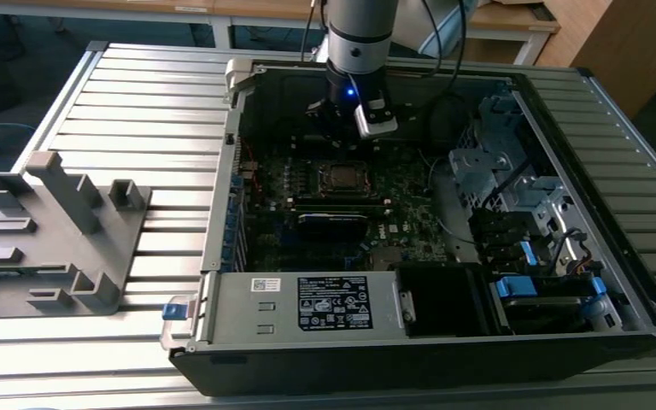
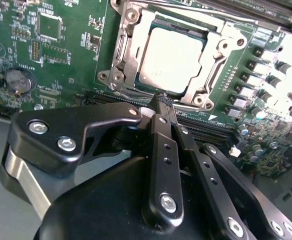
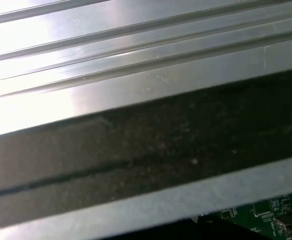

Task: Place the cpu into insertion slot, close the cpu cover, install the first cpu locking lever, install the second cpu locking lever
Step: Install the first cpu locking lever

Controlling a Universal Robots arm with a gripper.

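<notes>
Here 1 cpu lies under 1 closed cpu cover; the pincer is pinched together, empty.

Grey square cpu flat in socket; silver cpu cover closed around it.

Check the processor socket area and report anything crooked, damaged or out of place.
Nothing stands out. In the second wrist view the cpu lies flat and square in its socket, framed by the cpu cover. The gripper sits shut just beside the socket, holding nothing. The green board around it looks intact.
</notes>
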